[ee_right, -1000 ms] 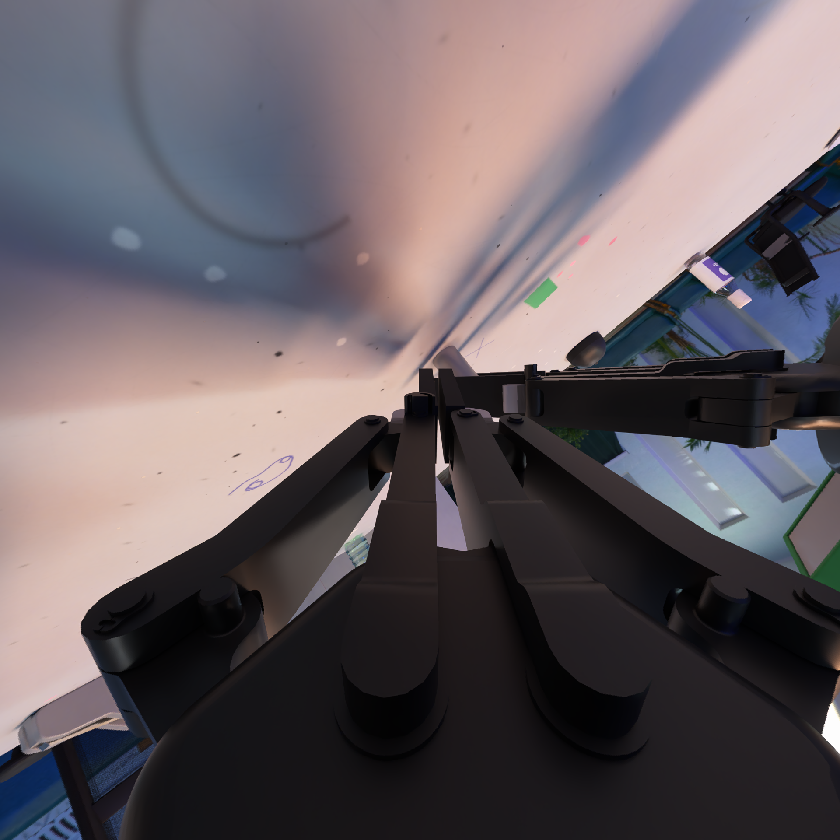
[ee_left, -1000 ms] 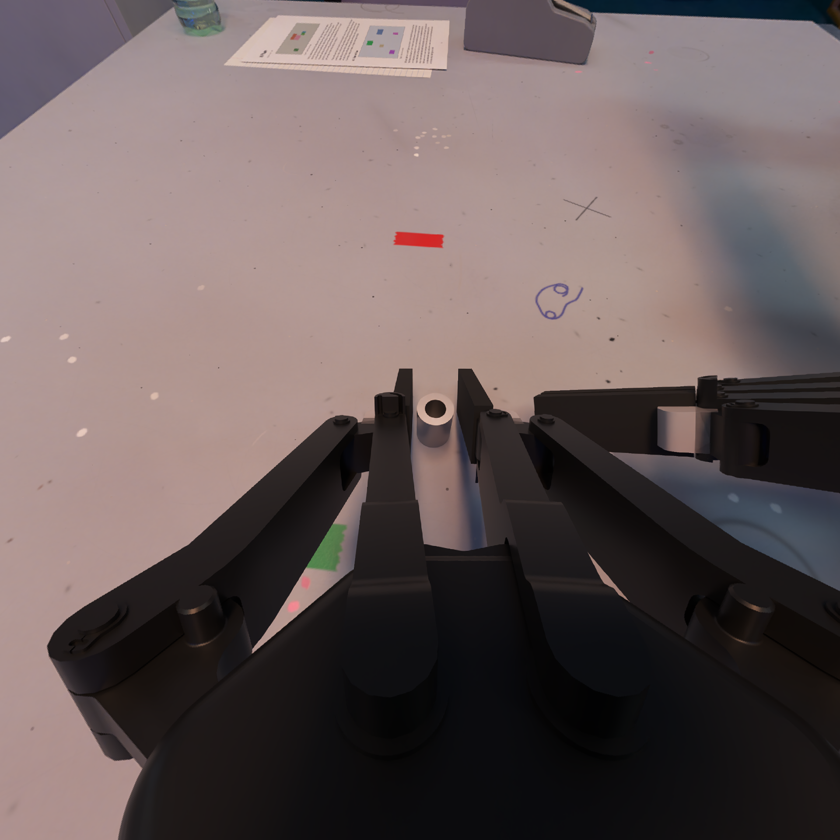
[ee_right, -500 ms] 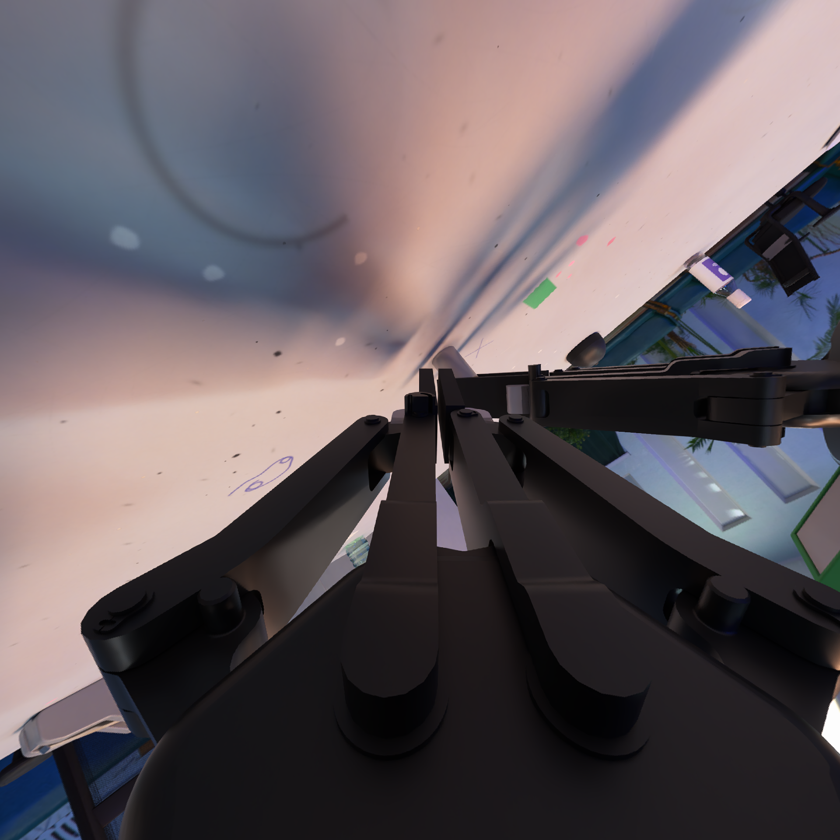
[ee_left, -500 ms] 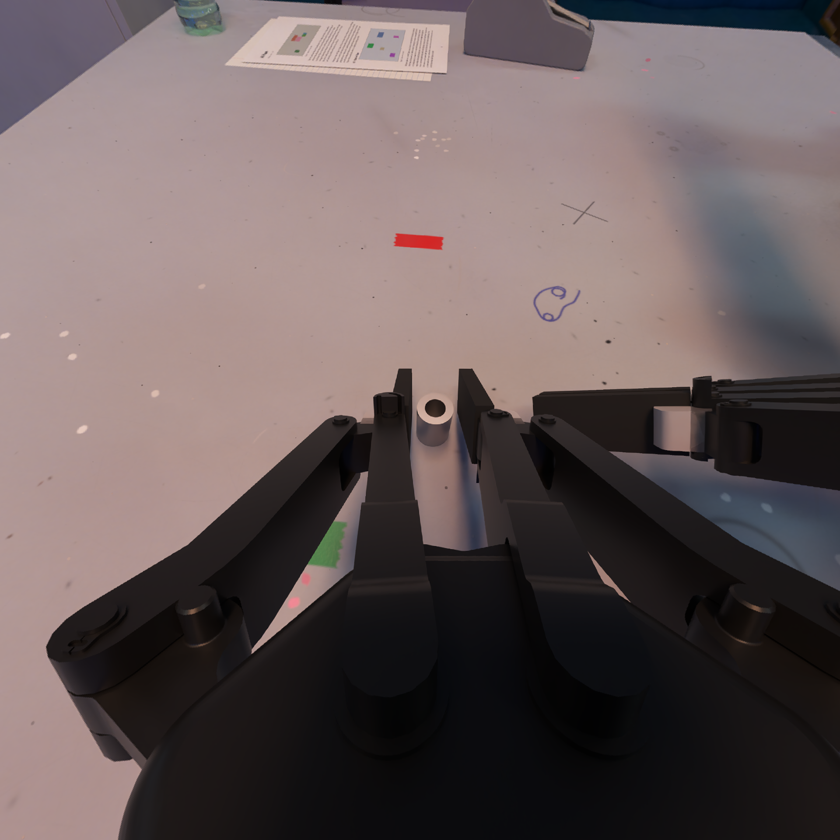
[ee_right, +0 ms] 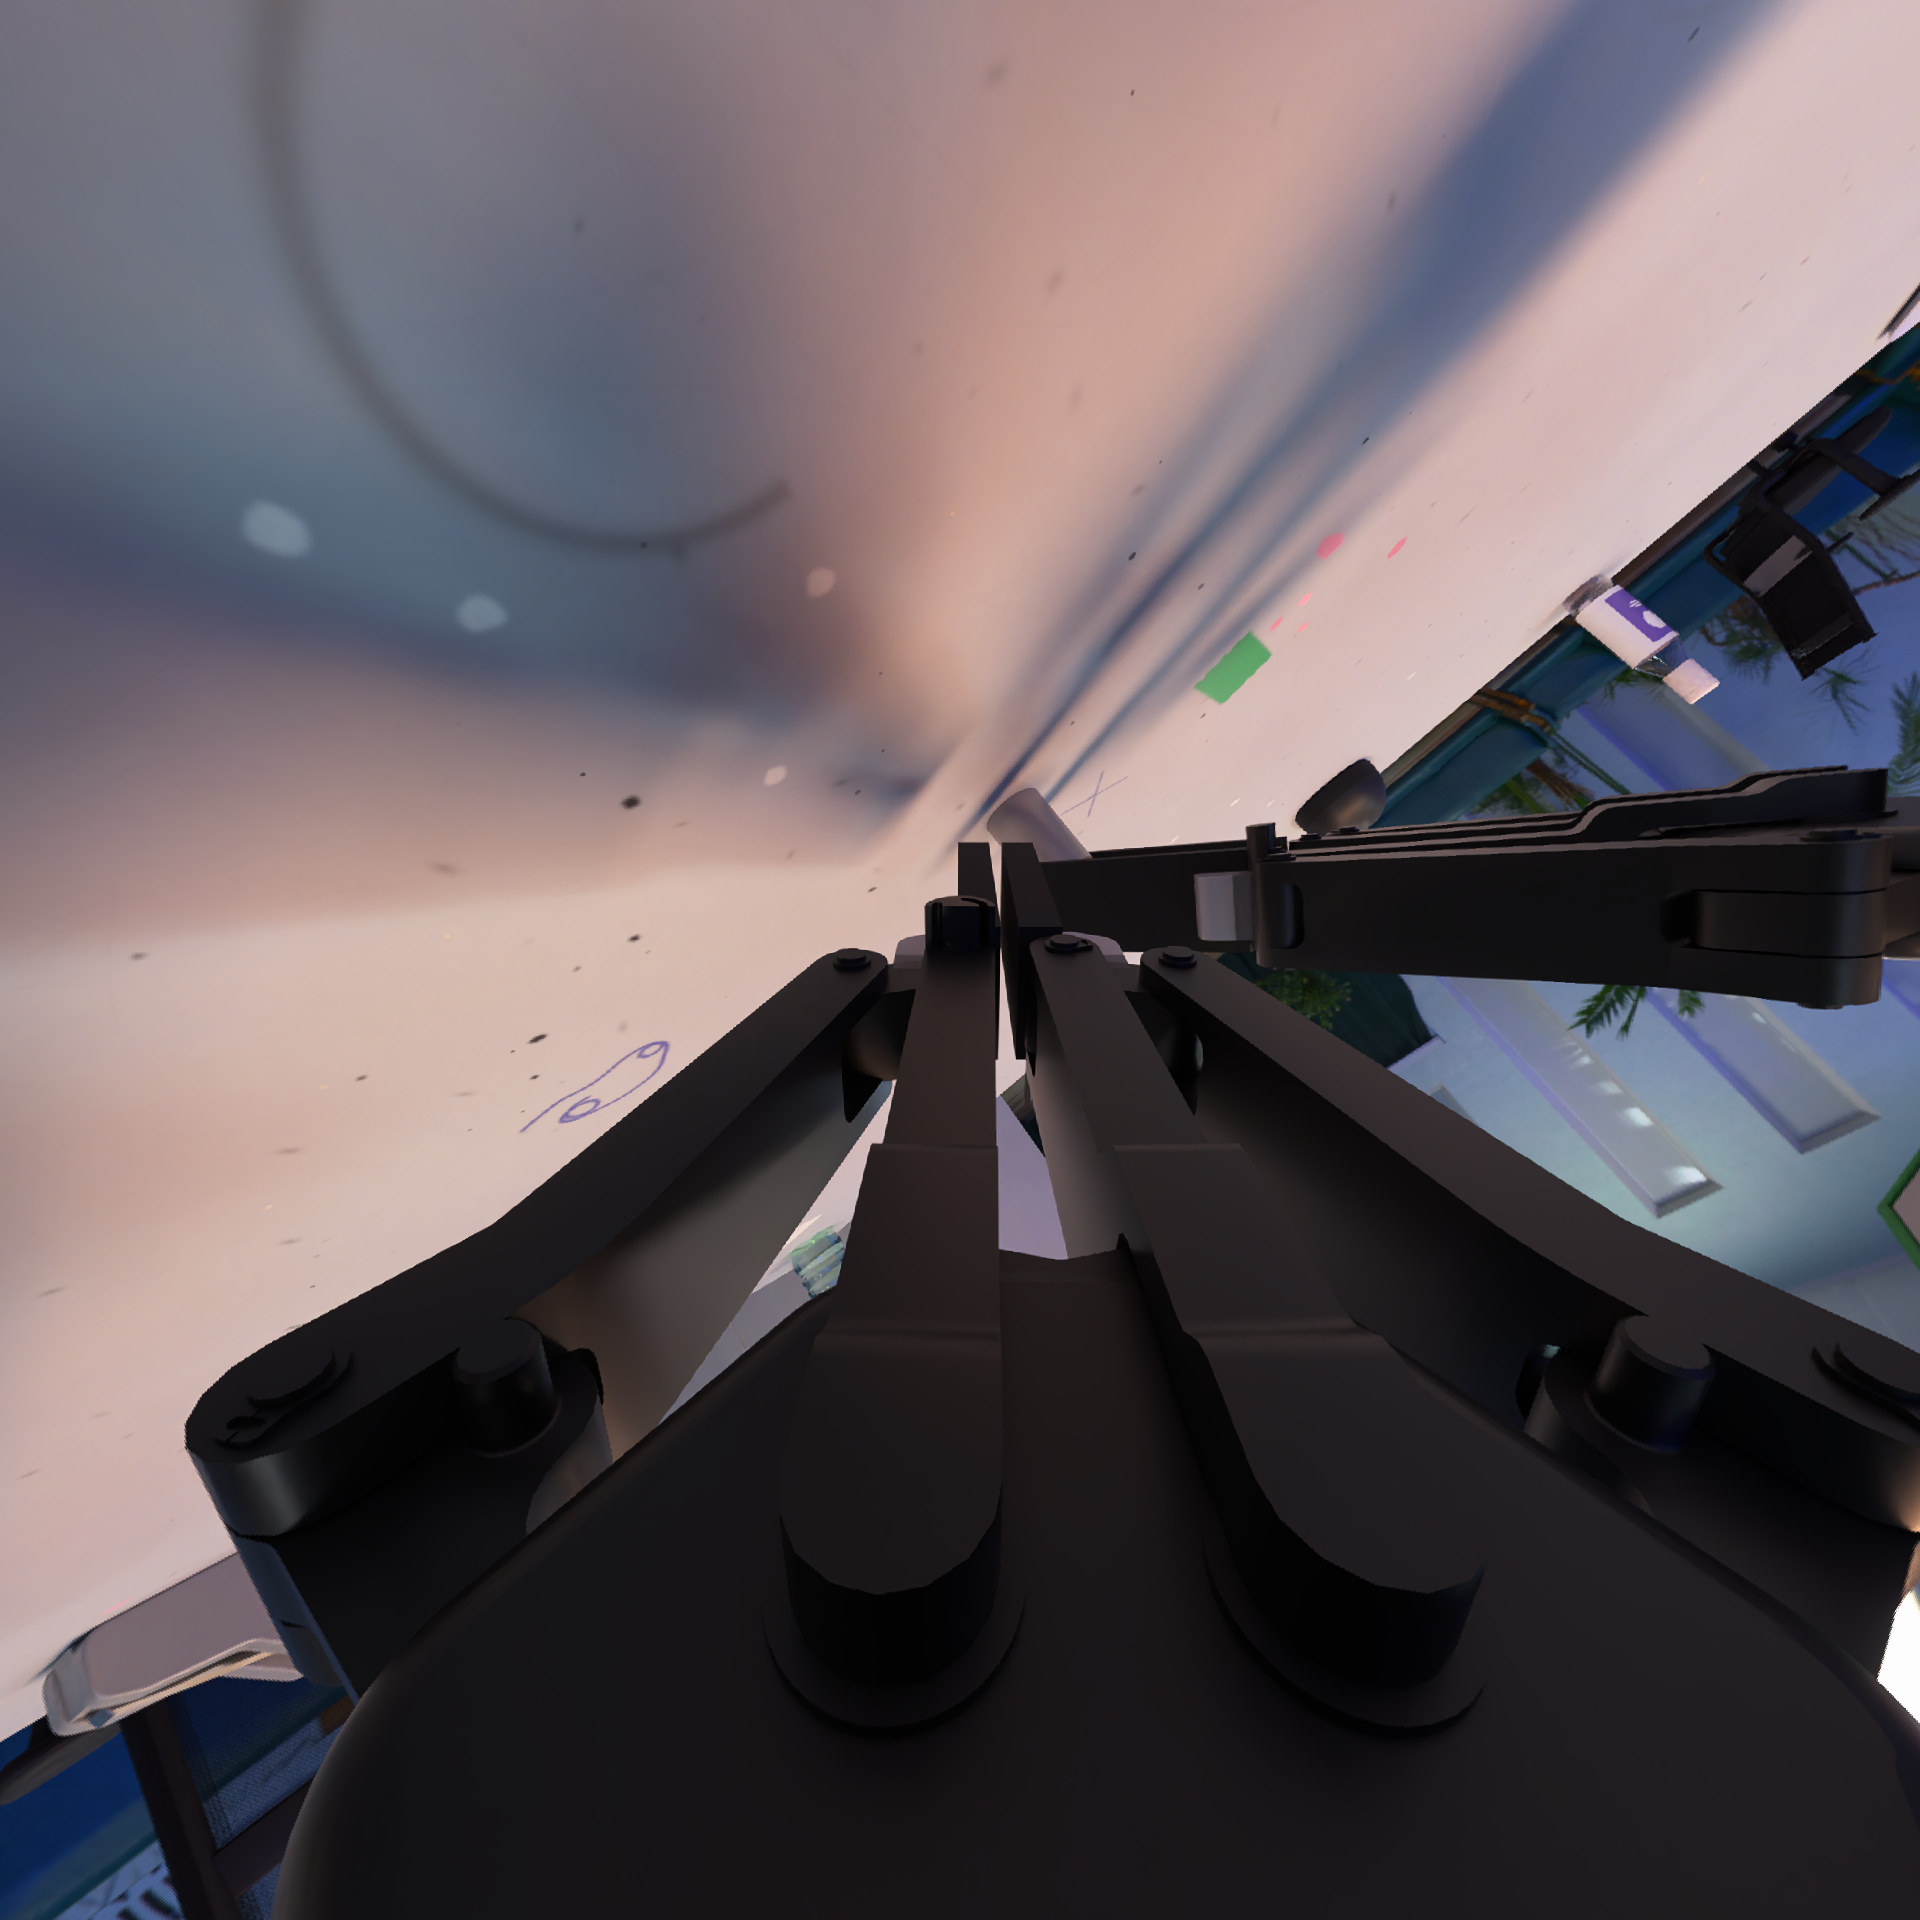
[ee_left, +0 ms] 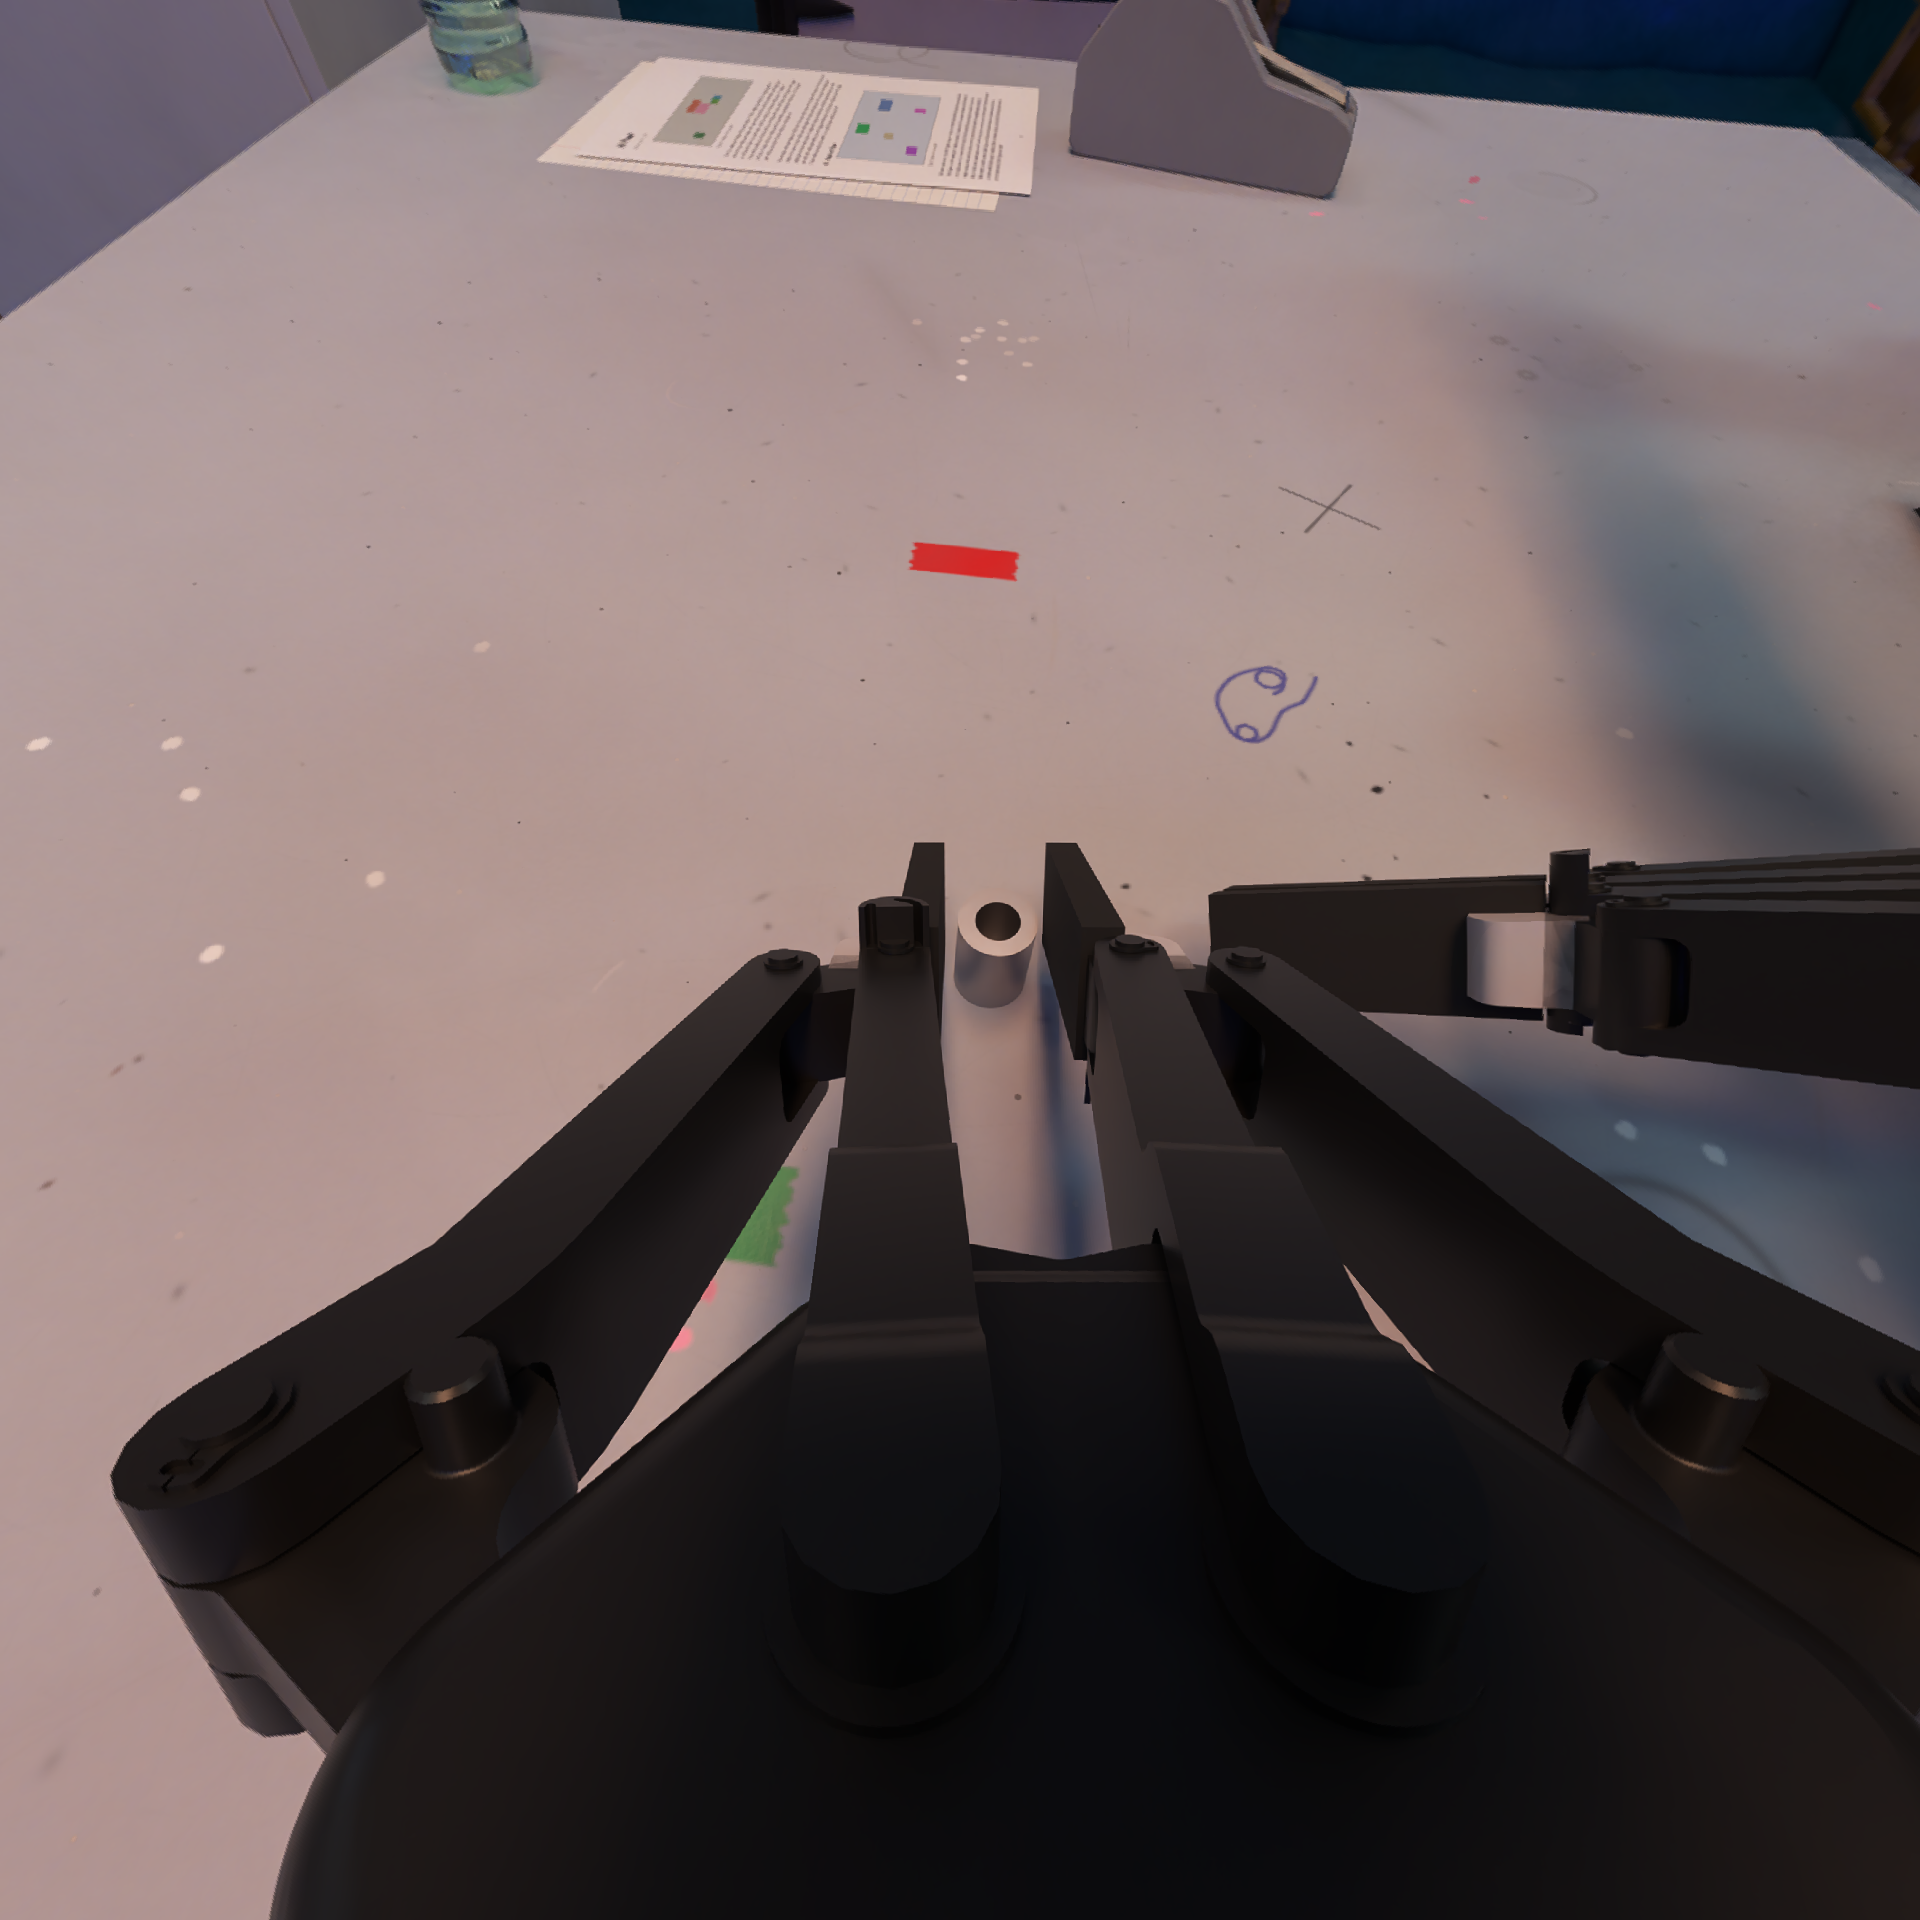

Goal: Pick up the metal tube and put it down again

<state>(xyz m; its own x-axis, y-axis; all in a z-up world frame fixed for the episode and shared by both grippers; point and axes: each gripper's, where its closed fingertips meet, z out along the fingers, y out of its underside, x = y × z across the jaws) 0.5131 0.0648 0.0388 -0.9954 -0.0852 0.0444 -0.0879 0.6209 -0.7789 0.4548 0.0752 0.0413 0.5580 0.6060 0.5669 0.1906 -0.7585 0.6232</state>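
the metal tube (ee_left: 994,951) sits between the two fingers of the left hand (ee_left: 994,894), its open end toward the camera. a narrow gap shows on each side, so this hand is open (not gripping). the right hand (ee_right: 995,883) has its fingers pressed together, closed on nothing, low over the desk (ee_left: 520,520).

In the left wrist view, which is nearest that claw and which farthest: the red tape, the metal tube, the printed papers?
From the left gripper:
1. Metal tube, between its fingers.
2. Red tape, straight ahead, mid-table.
3. Printed papers, at the far edge, slightly left.
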